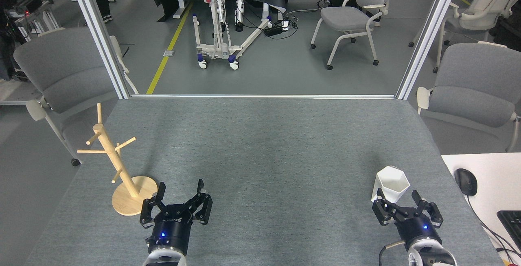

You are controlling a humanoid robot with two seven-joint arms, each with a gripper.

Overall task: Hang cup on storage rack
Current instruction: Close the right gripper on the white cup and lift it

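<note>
Cup upright on the grey bench, near its right front corner, hexagonal rim up. Right gripper just on the near side of the cup, fingers spread wide either side of its lower part, holding nothing; cannot tell if they touch it. Storage rack well apart from the cup at the bench's left edge; left gripper near the rack's base, fingers wide open and empty.
</note>
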